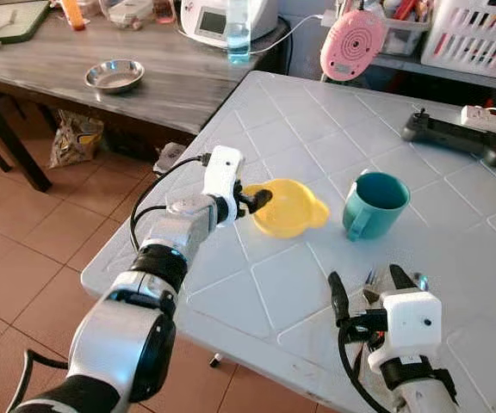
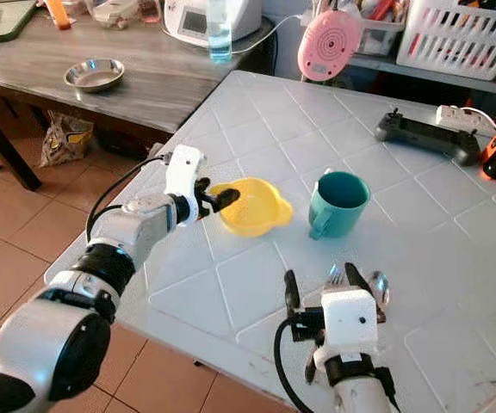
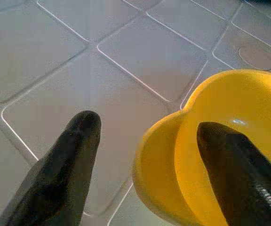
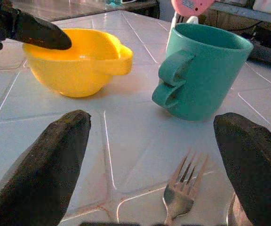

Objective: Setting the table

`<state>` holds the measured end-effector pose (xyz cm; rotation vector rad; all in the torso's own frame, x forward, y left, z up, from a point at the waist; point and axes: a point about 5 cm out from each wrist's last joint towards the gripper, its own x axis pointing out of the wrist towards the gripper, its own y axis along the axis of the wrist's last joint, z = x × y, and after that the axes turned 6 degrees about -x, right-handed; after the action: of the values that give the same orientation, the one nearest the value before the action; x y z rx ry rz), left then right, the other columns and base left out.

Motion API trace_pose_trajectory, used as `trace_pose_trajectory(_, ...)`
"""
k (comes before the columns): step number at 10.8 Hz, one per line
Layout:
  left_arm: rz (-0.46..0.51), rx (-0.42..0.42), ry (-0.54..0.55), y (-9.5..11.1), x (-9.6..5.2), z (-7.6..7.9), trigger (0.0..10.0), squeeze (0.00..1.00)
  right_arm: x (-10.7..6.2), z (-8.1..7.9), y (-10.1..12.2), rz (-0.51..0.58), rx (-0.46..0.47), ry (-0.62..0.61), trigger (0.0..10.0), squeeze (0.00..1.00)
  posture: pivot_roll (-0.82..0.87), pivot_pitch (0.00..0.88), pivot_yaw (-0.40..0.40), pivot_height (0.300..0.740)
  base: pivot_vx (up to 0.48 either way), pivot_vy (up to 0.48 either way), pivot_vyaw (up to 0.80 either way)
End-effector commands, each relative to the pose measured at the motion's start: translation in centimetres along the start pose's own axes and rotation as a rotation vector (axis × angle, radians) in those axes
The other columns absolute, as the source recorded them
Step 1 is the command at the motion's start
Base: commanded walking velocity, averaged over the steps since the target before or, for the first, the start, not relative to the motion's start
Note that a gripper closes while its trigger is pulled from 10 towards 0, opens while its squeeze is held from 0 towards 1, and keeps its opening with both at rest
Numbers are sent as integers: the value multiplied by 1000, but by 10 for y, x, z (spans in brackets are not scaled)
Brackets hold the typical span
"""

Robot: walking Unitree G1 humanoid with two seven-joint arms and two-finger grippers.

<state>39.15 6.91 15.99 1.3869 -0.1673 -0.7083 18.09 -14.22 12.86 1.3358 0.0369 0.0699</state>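
Your left gripper (image 1: 261,199) is straddling the yellow bowl's (image 1: 289,209) left rim, fingers spread. The green mug (image 1: 372,204) is standing just right. Your right gripper (image 4: 149,155) is hovering spread over the fork (image 4: 180,191).

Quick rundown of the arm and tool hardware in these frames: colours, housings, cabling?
Both arms are silver with black joint collars. Each ends in a white boxy wrist housing carrying a tool of two long, tapered black fingers: left tool, right tool. Black cables loop from each wrist housing back along the forearm. The right housing has a small dark dot on its face.
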Motion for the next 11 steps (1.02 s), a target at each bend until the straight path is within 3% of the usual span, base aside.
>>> trace_pose_trajectory(1, -20, -2, -3, 2, 0, -1, 0, 0, -1, 0, 1, -6, 3, -2, 10000, 0, -33, 116, 28, 740, 0, 0, 0)
trace_pose_trajectory(7, -121, 23, -63, -5, -2, -2, 0, 0, -1, -2, 0, -8, 3, 4, 10000, 0, -28, 120, 30, 740, 0, 0, 0)
trace_pose_trajectory(10, -116, 26, -42, -1, -4, -7, 0, 0, 1, -2, -1, -9, 4, 13, 10000, 0, -26, 122, 25, 740, 0, 0, 0)
trace_pose_trajectory(11, -127, 38, -28, 0, -5, -9, 4745, 0, 0, -4, 0, -3, 14, 41, 10000, 0, -24, 123, 23, 740, 0, 0, 0)
